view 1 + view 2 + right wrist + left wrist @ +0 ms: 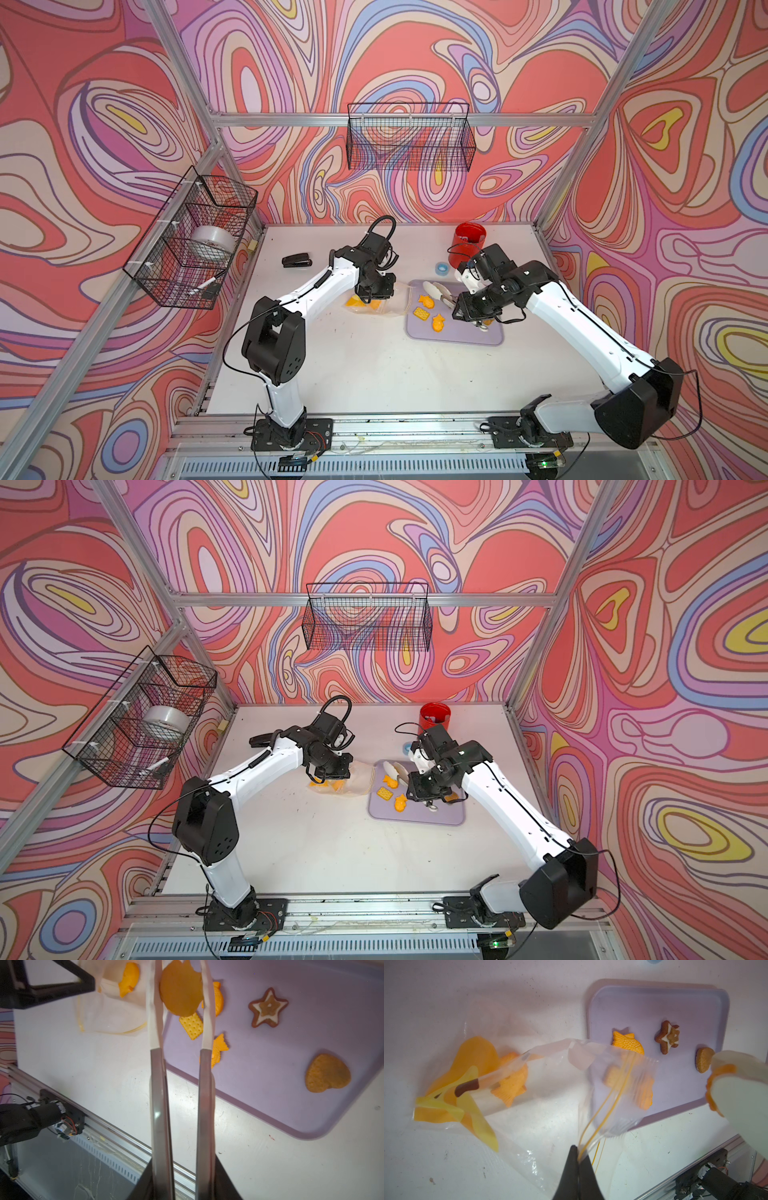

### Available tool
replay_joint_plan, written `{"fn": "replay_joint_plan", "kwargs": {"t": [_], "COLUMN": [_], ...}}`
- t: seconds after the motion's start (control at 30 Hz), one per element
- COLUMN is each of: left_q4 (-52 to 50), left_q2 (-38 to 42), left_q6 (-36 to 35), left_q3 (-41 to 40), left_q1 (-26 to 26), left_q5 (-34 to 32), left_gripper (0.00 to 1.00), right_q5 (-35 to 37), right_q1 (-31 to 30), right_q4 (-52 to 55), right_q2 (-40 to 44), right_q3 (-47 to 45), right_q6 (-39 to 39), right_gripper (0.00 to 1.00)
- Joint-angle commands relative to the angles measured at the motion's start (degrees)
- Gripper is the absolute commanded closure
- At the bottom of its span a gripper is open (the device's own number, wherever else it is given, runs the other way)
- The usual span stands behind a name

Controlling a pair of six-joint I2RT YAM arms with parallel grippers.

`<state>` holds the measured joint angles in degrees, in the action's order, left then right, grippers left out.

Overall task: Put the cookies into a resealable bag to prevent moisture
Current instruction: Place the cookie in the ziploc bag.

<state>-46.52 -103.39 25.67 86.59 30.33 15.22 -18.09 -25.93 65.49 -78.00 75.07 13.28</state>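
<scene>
The left gripper (577,1154) is clamped on the bag (550,1105) at its zip lip. It lifts the lip so the mouth gapes toward 3 o'clock in a top view. The bag lies on the table just beside the tray (449,336), at the tray's 9 o'clock, with one fish cookie (510,1086) inside. Five cookies lie on the tray: two fish, a cracker (191,1025), a star (268,1008) and a heart (327,1073). The right gripper (184,1180) squeezes the handles of the tongs (158,1084). Their white tips are pinching a flat orange-brown cookie (180,991) above the tray's 9 o'clock side.

The step in hand looks like the carry into the bag. To do it well:
- Travel toward 9 o'clock at lip height.
- Aim between the two yellow zip lines.
- Push the tips well past them before easing the squeeze, so the cookie cannot bounce out.
- Hold the lip high and taut.
- Avoid snagging the film.
</scene>
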Motion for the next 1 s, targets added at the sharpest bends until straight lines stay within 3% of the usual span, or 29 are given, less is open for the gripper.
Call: {"fn": "replay_joint_plan", "kwargs": {"t": [0.0, 0.53, 0.97], "left_q4": [-0.02, -0.06, 0.3], "left_q2": [-0.93, -0.15, 0.04], "left_q6": [-0.18, 0.35, 0.55], "left_q3": [0.82, 1.57, 1.39], "left_q1": [0.02, 0.0, -0.09], "left_q5": [1.25, 2.0, 1.46], "left_gripper": [1.0, 1.0, 1.0], "right_q5": [-7.71, -10.4, -9.47], "right_q1": [-0.37, -3.77, -4.04], "right_q4": [-4.92, -16.93, -19.7], "right_q2": [0.52, -4.98, -7.64], "right_q3": [0.49, -6.6, -5.45], "right_q6": [-0.9, 4.8, 5.44], "right_gripper": [0.68, 0.68, 0.57]}}
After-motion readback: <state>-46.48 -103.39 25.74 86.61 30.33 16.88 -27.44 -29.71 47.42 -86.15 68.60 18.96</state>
